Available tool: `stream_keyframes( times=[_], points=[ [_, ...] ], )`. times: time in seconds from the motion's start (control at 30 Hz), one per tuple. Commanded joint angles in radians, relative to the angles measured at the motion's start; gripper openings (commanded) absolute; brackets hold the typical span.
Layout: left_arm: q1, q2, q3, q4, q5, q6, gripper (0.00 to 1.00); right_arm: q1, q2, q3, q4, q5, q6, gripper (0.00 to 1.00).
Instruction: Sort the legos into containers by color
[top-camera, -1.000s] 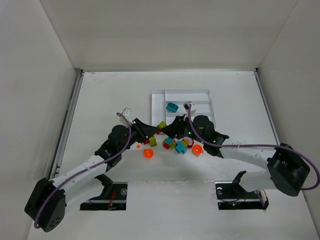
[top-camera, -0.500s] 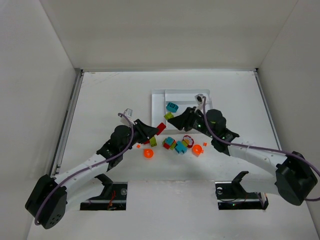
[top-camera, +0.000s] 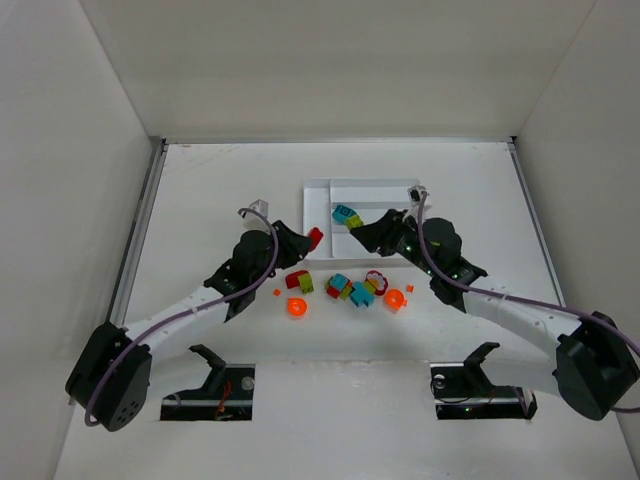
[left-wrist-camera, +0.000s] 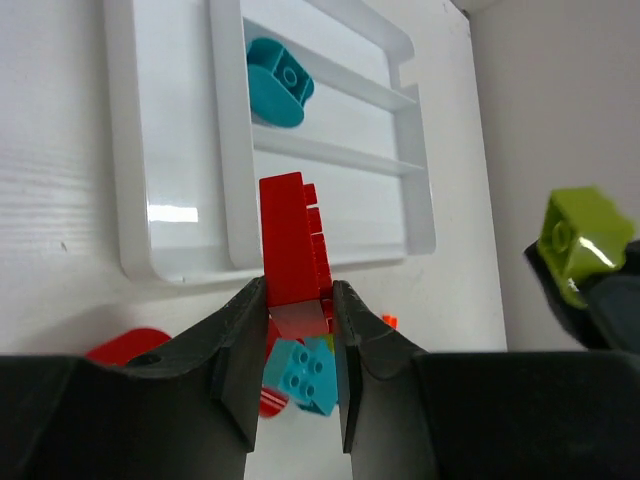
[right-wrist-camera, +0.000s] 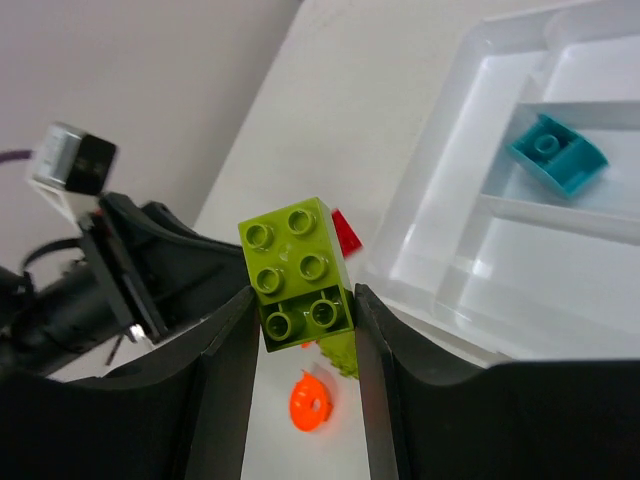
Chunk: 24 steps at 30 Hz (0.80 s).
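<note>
Two bricks airborne, carry step. Left pincer (left-wrist-camera: 295, 312), nearly closed, grips red brick (left-wrist-camera: 290, 240) just inside left edge of tray (left-wrist-camera: 226, 150). Right pincer (right-wrist-camera: 303, 300), partly open, clamps yellow-green brick (right-wrist-camera: 297, 268) near the teal brick (top-camera: 345, 213) in its slot. Next: each needs its own slot, clear of teal.

Left arm (top-camera: 190, 315) and right arm (top-camera: 510, 310) reach forward, wrists angled inward toward each other. Left pincer (left-wrist-camera: 297, 305) clamps a red brick (left-wrist-camera: 290, 235); right pincer (right-wrist-camera: 302, 312) clamps a green brick (right-wrist-camera: 296, 268)
</note>
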Motion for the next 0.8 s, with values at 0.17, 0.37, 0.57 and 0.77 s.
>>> stream_keyframes(
  times=[0.17,0.37,0.57,0.77],
  points=[
    [0.007,0.208,0.156,0.082,-0.149,0.144,0.12,0.012,0.018,-0.062,-0.035,0.154,-0.067,0.17],
    [0.05,0.392,0.256,0.163,-0.129,0.183,0.13,0.026,0.064,-0.057,-0.052,0.194,-0.095,0.17],
    [0.093,0.562,0.362,0.212,-0.117,0.217,0.17,0.026,0.096,-0.053,-0.046,0.202,-0.101,0.17],
    [0.113,0.667,0.422,0.212,-0.12,0.227,0.39,0.026,0.124,-0.036,-0.052,0.237,-0.113,0.17]
  ],
)
